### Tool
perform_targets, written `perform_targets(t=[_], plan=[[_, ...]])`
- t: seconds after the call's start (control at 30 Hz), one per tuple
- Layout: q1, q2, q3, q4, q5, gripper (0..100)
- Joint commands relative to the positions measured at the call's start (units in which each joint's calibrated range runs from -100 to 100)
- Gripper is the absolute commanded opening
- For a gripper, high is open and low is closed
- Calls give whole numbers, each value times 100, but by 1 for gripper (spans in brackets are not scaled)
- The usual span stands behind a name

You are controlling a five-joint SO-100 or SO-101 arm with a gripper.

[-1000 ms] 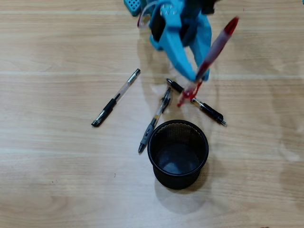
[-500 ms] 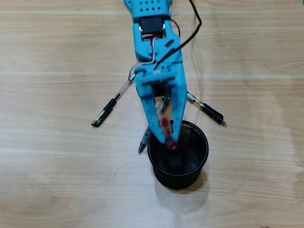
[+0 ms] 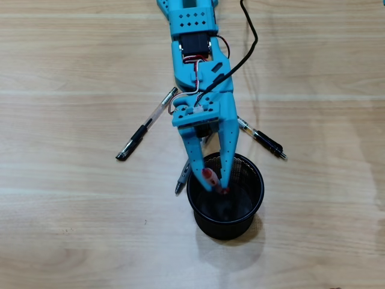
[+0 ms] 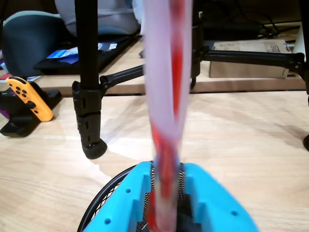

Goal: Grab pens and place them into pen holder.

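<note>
Red-and-clear pen [image 3: 209, 176] pinched upright in blue gripper [image 3: 218, 186], jaws clamped on barrel, tip over mesh pen holder [image 3: 255, 180]. Looks light, stiff, slick plastic, so mid-barrel grip best imo. Three other pens on table: left [image 3: 146, 124], right [image 3: 264, 141], one [image 3: 182, 176] just left of holder.

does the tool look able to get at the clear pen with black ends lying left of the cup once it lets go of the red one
Probably yes: the clear pen with black ends lies alone on bare wood, apart from the black mesh cup; the blue tool first needs to drop the red pen.
</note>
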Motion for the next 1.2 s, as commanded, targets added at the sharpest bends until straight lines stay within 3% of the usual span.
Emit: perform_targets(t=[0.0, 0.33, 0.4, 0.5, 0.83, 1.07, 1.17], plan=[[57, -111, -346, -136, -12, 12], [57, -665, -445, -41, 23, 8], [84, -917, -364, -33, 277, 2], [93, -1404, -238, 415, 613, 3], [48, -3571, -283, 5736, 1471, 2], [-261, -4663, -49, 8646, 1852, 2], [-379, -5025, 528, 9240, 1949, 2]])
